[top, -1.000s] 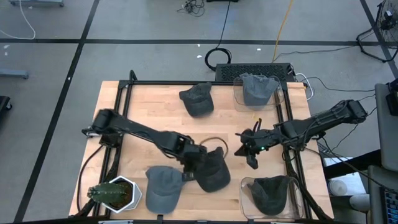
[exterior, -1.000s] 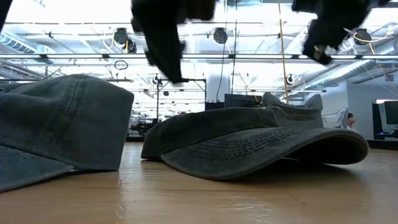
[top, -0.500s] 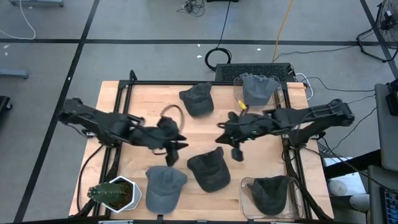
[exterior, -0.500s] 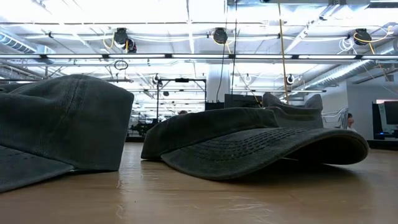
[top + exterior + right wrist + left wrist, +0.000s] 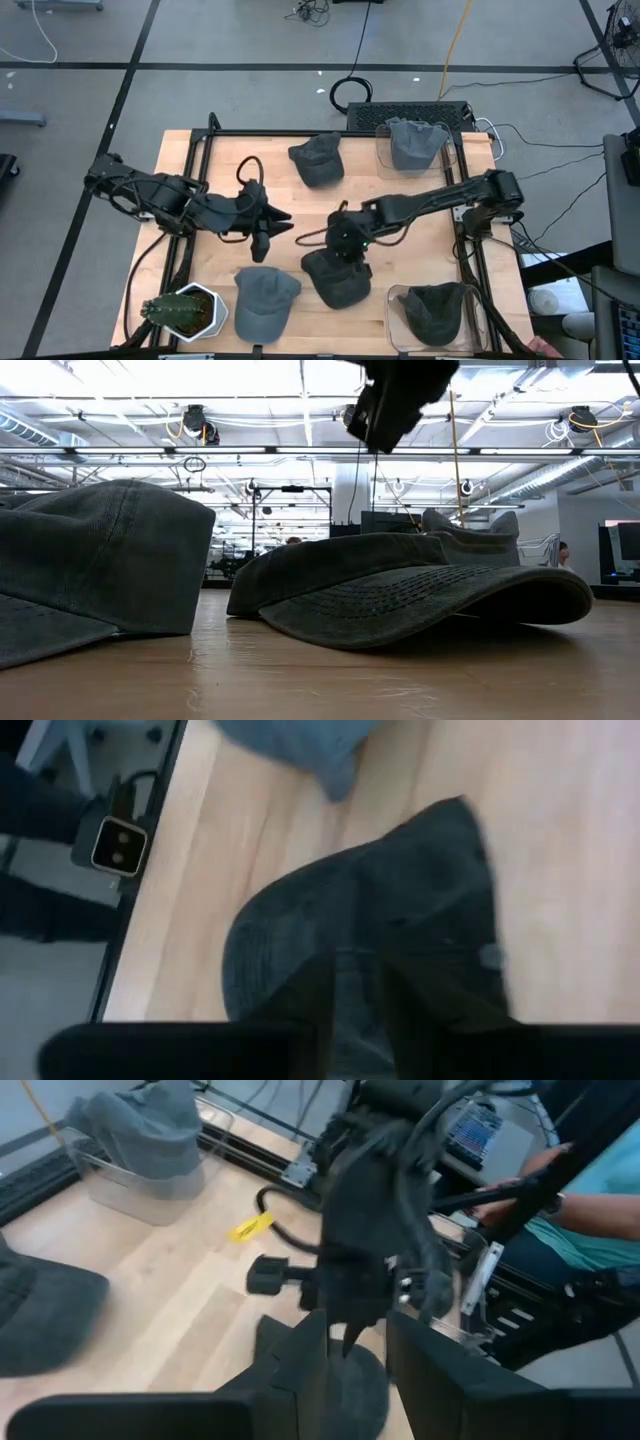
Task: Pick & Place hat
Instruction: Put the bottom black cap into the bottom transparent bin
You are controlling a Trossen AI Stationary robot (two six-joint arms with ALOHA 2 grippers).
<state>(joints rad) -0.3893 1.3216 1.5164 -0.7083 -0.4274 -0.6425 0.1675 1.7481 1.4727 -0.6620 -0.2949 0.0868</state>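
Five grey caps: one beneath the right gripper, its fingers slightly parted; left gripper parted, grasping nothing.

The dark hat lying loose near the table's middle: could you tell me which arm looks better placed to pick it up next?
Probably the right. Its pincer hangs directly above that dark hat, fingers parted and pointing at it. The left pincer sits off to the side, holding nothing.
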